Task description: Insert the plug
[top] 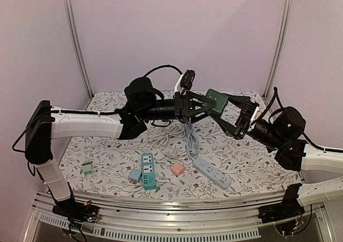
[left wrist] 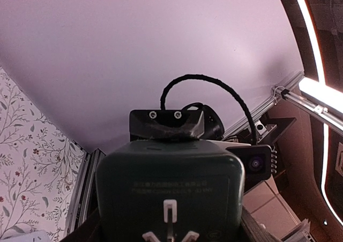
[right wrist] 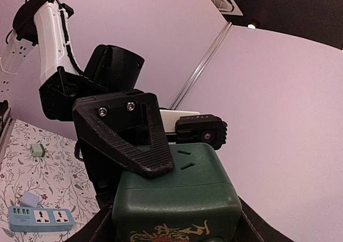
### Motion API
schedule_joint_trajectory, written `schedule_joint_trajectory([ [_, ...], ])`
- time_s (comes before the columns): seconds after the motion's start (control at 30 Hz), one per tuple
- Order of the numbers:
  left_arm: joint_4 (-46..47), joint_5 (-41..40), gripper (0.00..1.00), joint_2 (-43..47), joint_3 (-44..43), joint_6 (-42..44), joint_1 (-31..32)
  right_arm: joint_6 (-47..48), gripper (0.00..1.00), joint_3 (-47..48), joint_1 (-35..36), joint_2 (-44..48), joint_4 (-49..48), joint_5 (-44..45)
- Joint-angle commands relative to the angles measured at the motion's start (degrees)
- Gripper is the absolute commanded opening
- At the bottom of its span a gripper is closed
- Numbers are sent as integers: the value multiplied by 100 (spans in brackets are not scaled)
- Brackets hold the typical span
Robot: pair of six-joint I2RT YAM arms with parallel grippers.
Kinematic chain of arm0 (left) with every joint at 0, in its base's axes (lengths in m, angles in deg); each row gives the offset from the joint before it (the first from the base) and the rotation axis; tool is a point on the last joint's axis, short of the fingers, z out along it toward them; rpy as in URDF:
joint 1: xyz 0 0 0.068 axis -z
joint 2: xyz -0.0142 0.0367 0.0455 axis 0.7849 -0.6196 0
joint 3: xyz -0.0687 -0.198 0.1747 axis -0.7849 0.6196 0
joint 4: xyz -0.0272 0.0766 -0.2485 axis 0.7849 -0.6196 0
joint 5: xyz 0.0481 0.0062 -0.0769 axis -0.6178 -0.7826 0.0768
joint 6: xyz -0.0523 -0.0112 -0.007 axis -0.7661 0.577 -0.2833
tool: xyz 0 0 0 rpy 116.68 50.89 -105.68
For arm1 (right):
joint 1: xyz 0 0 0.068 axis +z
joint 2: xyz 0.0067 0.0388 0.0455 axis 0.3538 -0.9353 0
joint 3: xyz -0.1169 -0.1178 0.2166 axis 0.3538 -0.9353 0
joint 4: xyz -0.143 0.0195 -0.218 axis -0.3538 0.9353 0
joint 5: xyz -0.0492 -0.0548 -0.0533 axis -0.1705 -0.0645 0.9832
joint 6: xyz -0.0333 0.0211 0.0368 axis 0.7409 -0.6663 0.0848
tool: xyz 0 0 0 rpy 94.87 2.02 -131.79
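Where the left gripper (top: 210, 104) clamps, the green cube (top: 220, 99) looks round-edged.

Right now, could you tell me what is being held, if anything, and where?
The left hand holds the dark green socket cube by opposite faces, in mid-air. The right hand flanks its other end; whether it grips cannot be told.

The cube adapter (top: 217, 98) hangs above the far right part of the table (top: 107, 153), between the left hand (top: 210, 105) on its left and the right hand (top: 224, 111) on its right. A cable coil (top: 163, 136) lies beneath, mid-table. Nearer the front, left to right: a small plug block (top: 87, 168), a small adapter (top: 134, 174) just beside a short strip (top: 148, 170), a little cube (top: 177, 169), a long strip (top: 211, 172)
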Motion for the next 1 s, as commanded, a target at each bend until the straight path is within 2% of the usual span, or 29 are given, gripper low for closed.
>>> schedule_joint_trajectory([
  [0.0, 340, 8, 0, -113, 101, -64, -62, 185, 62, 261, 163, -115, 335, 113],
  [0.13, 349, 8, 0, -110, 138, -66, -62, 260, 46, 330, 245, -188, 433, 145],
  [0.27, 279, -25, 0, -105, 191, -29, -62, 248, 22, 332, 269, -228, 501, 135],
  [0.33, 95, -54, 7, -94, 182, 55, -70, 225, 12, 332, 269, -220, 572, 135],
  [0.4, -227, -125, 24, -52, 156, 222, -71, 190, 5, 324, 278, -208, 600, 161],
  [0.47, -515, -219, 47, 5, 154, 391, -71, 122, 2, 288, 282, -196, 599, 204],
  [0.5, -624, -288, 60, 50, 162, 462, -70, 87, 0, 271, 283, -174, 602, 235],
  [0.53, -809, -399, 83, 102, 185, 545, -77, 43, 0, 244, 282, -160, 602, 290],
  [0.57, -1032, -548, 97, 171, 199, 677, -79, 21, 0, 210, 280, -138, 603, 361],
  [0.67, -1619, -939, 99, 367, 214, 1046, -84, -38, 0, 102, 282, -60, 601, 591],
  [0.97, -2275, -1537, 99, 646, 447, 1407, -176, -158, 0, -267, 278, 87, 434, 1732],
])
